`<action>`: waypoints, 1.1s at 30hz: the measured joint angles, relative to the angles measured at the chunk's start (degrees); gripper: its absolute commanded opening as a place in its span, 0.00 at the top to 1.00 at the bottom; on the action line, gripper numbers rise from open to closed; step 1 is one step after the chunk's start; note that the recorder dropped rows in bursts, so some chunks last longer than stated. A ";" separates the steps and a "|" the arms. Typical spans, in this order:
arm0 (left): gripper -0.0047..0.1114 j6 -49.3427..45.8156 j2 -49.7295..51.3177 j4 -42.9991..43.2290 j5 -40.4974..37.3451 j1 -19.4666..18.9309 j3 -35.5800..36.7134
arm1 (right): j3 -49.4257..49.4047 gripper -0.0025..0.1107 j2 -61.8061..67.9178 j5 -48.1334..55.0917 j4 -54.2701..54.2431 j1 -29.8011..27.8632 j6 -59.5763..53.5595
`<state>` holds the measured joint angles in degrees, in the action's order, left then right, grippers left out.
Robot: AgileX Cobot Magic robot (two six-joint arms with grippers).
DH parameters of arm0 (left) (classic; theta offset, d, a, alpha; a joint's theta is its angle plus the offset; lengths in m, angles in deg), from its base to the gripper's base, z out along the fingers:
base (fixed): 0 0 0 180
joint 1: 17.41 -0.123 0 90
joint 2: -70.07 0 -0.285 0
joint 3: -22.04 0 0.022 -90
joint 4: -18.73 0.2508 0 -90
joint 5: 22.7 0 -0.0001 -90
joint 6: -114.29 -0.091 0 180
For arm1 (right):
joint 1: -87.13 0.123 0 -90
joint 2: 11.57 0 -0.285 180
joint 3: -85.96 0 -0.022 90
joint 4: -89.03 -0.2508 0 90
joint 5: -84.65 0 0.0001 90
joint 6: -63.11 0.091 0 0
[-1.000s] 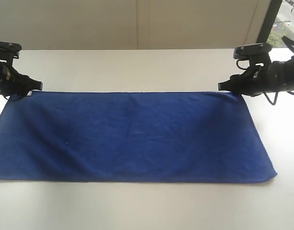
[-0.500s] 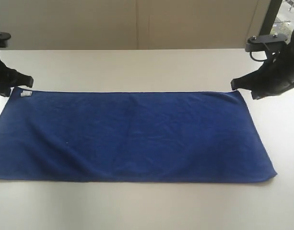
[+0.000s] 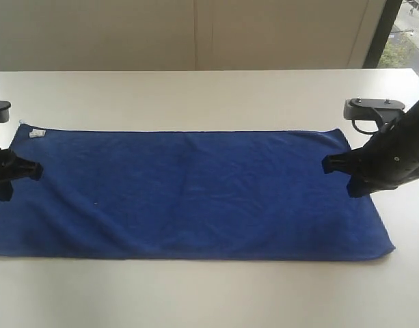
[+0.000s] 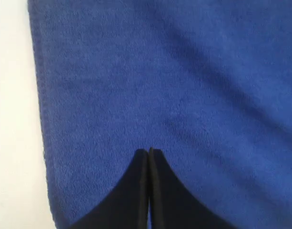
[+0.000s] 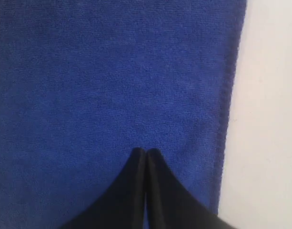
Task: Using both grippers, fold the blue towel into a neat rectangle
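One blue towel (image 3: 188,195) is folded once and laid flat across the white table (image 3: 195,96), with its long edges running from left to right in the exterior view. The left gripper (image 3: 35,170) is held over the towel's left end, just inside the short edge and about midway between the far and near edges. Its jaws are pressed together, with only a thin dark line between them, and no cloth is seen caught in them in the left wrist view. The right gripper (image 3: 327,164) is held in the same way over the right end, a little inside the short edge and nearer the far corner than the near one. Its jaws are also closed tip to tip, with nothing clamped between them. Whether either pair of tips is touching the cloth or held just above it cannot be told. A small white label (image 3: 37,134) is seen lying flat at the towel's far left corner, apart from the left gripper. Faint creases are seen across the middle of the cloth, and its near right corner is slightly rounded. A hemmed short edge is shown in each wrist view, with bare table beside it
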<state>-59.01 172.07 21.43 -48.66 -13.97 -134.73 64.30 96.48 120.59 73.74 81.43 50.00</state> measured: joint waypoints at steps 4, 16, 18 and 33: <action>0.96 -0.96 -0.20 -1.12 -1.67 -2.04 0.04 | -0.10 0.98 0.00 -0.25 -0.47 0.00 -1.45; 0.96 -5.35 -0.45 -5.92 -3.30 -5.29 0.39 | -0.10 0.98 0.56 -3.47 -1.53 0.00 -2.11; 0.96 -5.49 0.19 -5.70 -2.03 -5.29 1.66 | -0.10 0.98 1.93 -3.47 -1.53 0.00 -2.85; 0.96 -5.49 5.31 -0.48 -1.31 -5.29 3.48 | -0.10 0.98 7.06 -11.40 -8.77 0.00 -14.54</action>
<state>-64.49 177.38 20.95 -49.96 -19.26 -131.25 64.19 103.53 109.18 64.97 81.43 35.47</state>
